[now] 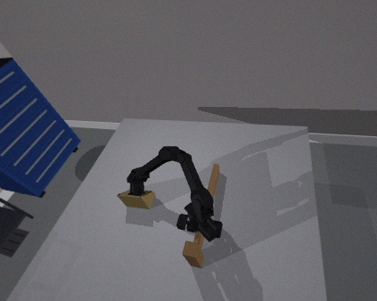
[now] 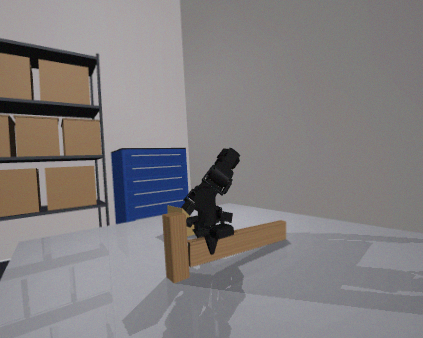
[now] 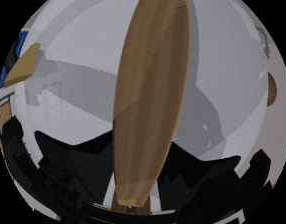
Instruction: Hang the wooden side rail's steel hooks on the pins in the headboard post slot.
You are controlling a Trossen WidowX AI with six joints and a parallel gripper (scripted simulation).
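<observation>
The wooden side rail (image 1: 215, 178) (image 2: 258, 236) (image 3: 150, 85) runs from the headboard post (image 1: 193, 255) (image 2: 176, 247) toward the back of the table. My gripper (image 2: 212, 245) (image 3: 139, 132) is shut on the rail near its post end, with a finger on each side. In the exterior view the rail's near end is close against the post's side, with a thin dark line between them, and its lower edge looks a little above the table. The far end appears to rest on the table. The post stands upright. The hooks, pins and slot are hidden, so their seating cannot be told.
The arm's tan base block (image 1: 136, 200) (image 3: 24, 67) sits on the table (image 1: 255, 276) (image 2: 86, 310), left of the rail in the top view. A blue cabinet (image 1: 28, 129) (image 2: 153, 187) and a shelf rack with boxes (image 2: 66, 187) stand beyond the table.
</observation>
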